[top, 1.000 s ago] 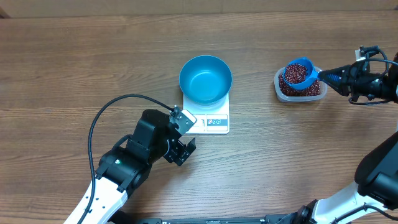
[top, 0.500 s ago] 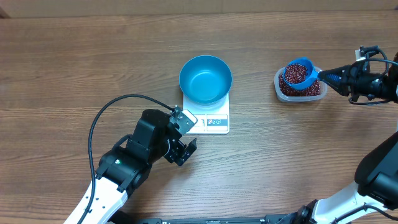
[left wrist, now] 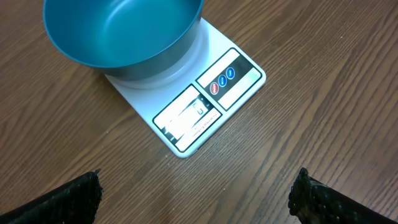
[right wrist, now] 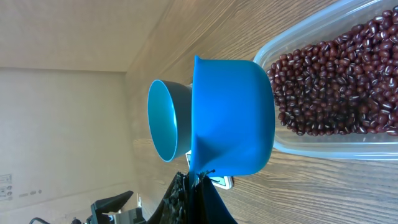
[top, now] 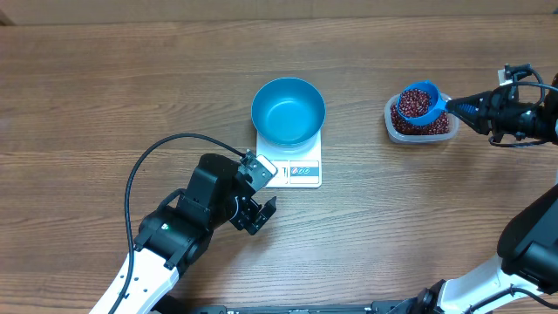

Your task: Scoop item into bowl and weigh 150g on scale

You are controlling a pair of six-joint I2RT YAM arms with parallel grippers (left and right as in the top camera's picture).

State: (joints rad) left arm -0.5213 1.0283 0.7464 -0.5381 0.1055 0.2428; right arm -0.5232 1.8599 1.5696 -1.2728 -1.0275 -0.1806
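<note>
Beans [right wrist: 336, 81] in tub [top: 446, 133], scoop [right wrist: 233, 118] above, bowl [top: 289, 118] on scale [top: 303, 172]

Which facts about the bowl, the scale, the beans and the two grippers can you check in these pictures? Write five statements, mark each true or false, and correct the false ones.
1. The bowl stands on the scale. True.
2. The bowl holds a heap of beans. False: it is empty; the beans lie in the tub.
3. The right gripper is shut on the handle of the scoop. True.
4. The left gripper is clamped on the scale. False: it is open, holds nothing and sits beside the scale.
5. The scoop is over the tub. True.
</note>
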